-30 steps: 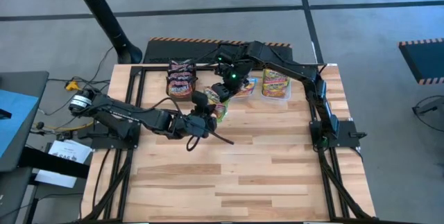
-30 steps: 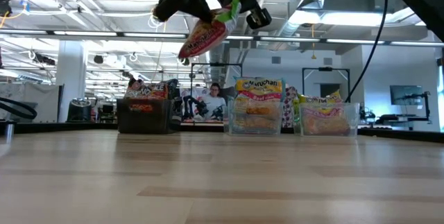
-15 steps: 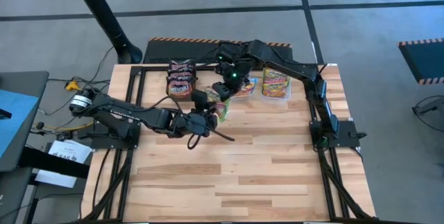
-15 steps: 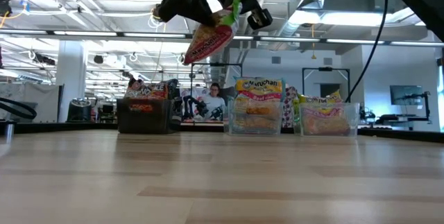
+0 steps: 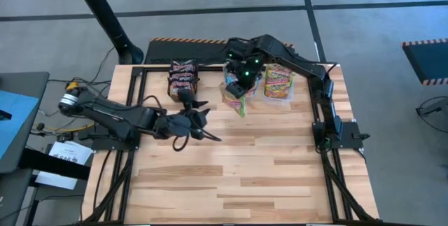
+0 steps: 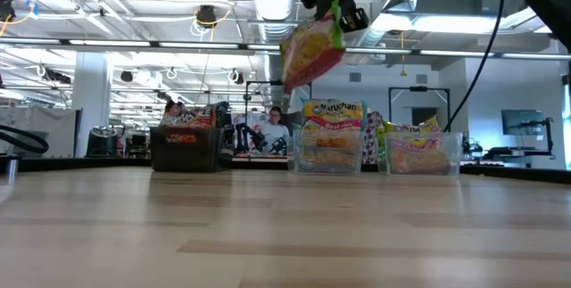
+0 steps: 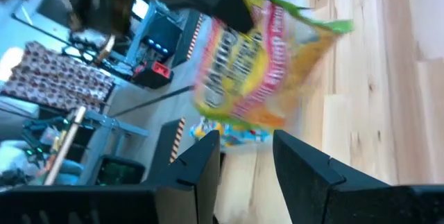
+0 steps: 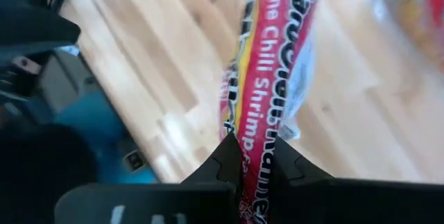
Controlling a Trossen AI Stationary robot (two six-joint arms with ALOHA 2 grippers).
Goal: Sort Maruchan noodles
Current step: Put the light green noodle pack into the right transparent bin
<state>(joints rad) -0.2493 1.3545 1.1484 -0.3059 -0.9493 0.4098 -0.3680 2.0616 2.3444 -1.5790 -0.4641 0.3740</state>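
A green- and yellow-edged Maruchan noodle packet (image 6: 312, 52) hangs high over the table's far middle, with my right gripper (image 6: 336, 7) shut on it. In the high view the packet (image 5: 236, 100) shows just in front of the clear tubs. My left gripper (image 7: 246, 156) is open and holds nothing. It stands apart from the packet (image 7: 267, 68), toward the table's left. From above, the left gripper (image 5: 201, 119) is near the table's middle left. My right gripper pinches the packet's upper, green-edged end (image 8: 258, 156) between its two fingers. The fingers slant down from above. The packet hangs below them, tilted, clear of the table and the tubs.
A black box (image 5: 183, 79) with dark maroon packets stands at the far left. Two clear tubs (image 6: 332, 150) (image 6: 419, 152) with packets stand at the far middle and far right. Bare wood (image 5: 238, 177) fills the near half. People sit in the room beyond.
My left gripper has opened, let go of the packet and drawn back toward the table's left, rising. My right gripper has carried the packet toward the right and far side, nearer the clear tubs. The packet has swung from slanting between both grippers to hanging from the right one alone.
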